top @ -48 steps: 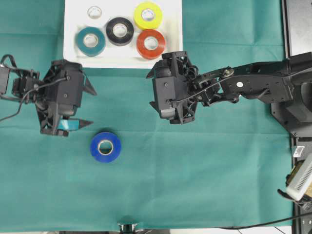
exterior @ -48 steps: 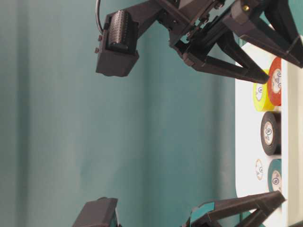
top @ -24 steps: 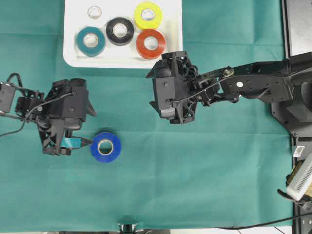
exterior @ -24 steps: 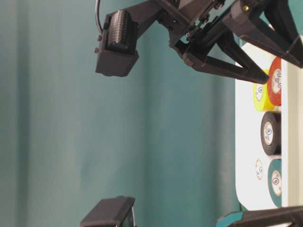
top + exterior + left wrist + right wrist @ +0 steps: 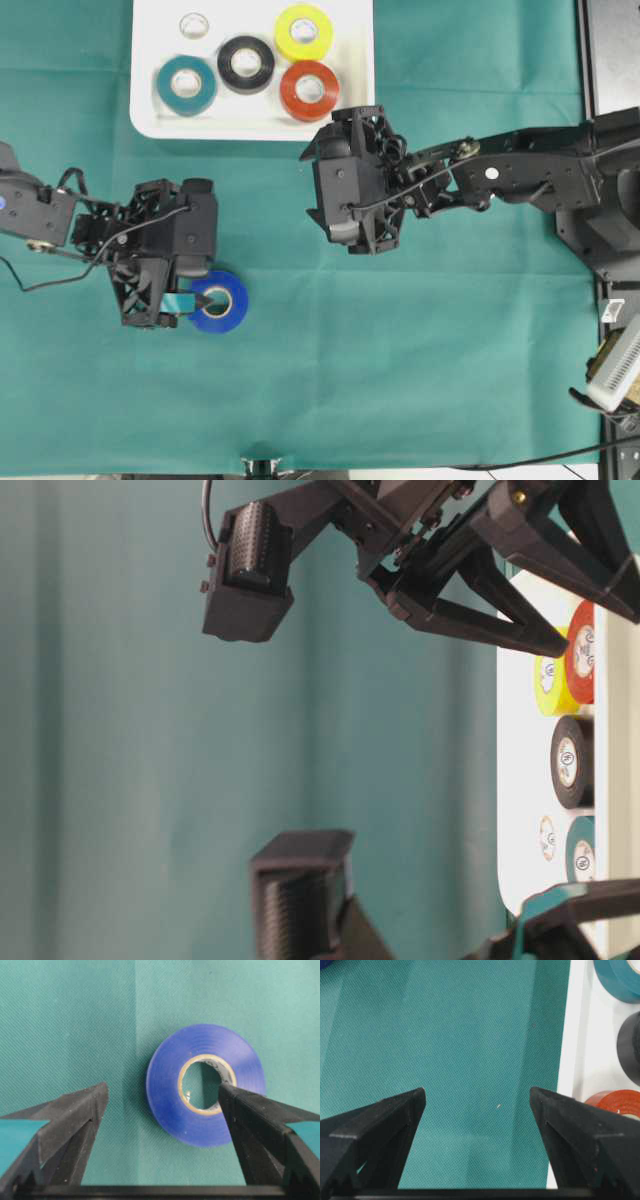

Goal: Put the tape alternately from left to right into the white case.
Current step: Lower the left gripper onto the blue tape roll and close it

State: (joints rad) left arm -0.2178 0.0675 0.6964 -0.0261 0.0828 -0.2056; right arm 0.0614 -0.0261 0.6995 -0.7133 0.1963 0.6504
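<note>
A blue roll of tape [image 5: 220, 301] [image 5: 205, 1091] lies flat on the green cloth. My left gripper [image 5: 203, 284] [image 5: 162, 1092] is open and low over it. One finger reaches over the roll's hole, the other stands outside its left wall. In the white case [image 5: 250, 128] at the back lie a teal roll [image 5: 186, 84], a black roll [image 5: 246, 63], a yellow roll [image 5: 303, 30], a red roll [image 5: 309, 89] and a small white roll [image 5: 194, 25]. My right gripper [image 5: 308, 185] [image 5: 477, 1095] hangs open and empty over the cloth, beside the white case's rim [image 5: 575, 1035].
The green cloth [image 5: 400, 350] covers the table. Black equipment [image 5: 610, 60] stands along the right edge, and the right arm [image 5: 520, 175] stretches in from there. The table's front edge runs along the bottom of the overhead view.
My left gripper has moved right and forward from beside the case onto the blue roll, still open. The right arm and the rolls in the case have not moved.
</note>
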